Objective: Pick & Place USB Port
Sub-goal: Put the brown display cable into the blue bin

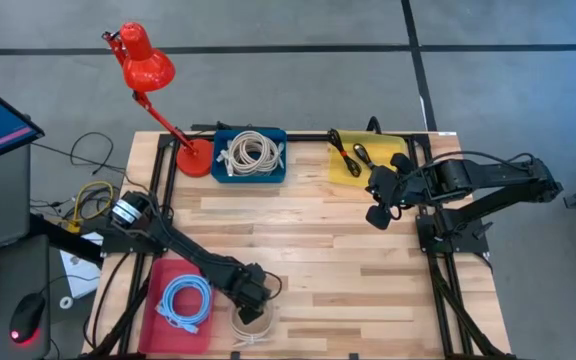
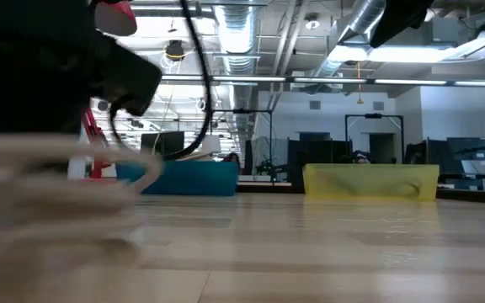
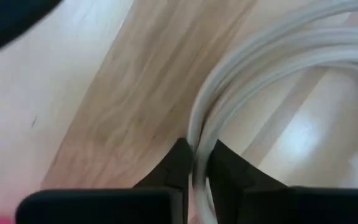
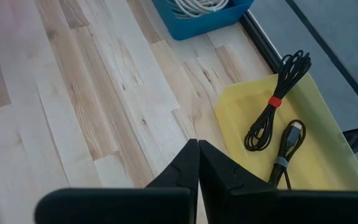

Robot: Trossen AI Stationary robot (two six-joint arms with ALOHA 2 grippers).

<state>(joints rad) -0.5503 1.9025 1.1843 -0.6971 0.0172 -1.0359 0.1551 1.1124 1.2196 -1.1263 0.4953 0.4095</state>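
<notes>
A white coiled cable (image 1: 251, 320) lies on the wooden table near its front edge, just right of a red tray (image 1: 160, 285) that holds a blue coiled cable (image 1: 183, 300). My left gripper (image 1: 256, 297) points straight down over the white coil and is shut on its strands (image 3: 278, 56). The low view shows the coil as a pale blur (image 2: 57, 177) at the left. My right gripper (image 1: 378, 213) hangs shut above the table in front of the yellow tray (image 1: 346, 165), touching nothing (image 4: 197, 155). My left gripper pinches a bundle of the white cable's loops (image 3: 197, 140) between its two fingers (image 3: 179, 165), at one side of the coil. The fingers come from above, pointing down, and lie across the strands. The rest of the coil curves away over the wood.
A blue bin (image 1: 251, 155) of white cables stands at the far middle, a red desk lamp (image 1: 148, 65) to its left. Two black cables (image 4: 275, 106) (image 4: 288, 143) lie in the yellow tray (image 4: 328, 143). Bare wood spans the table's middle.
</notes>
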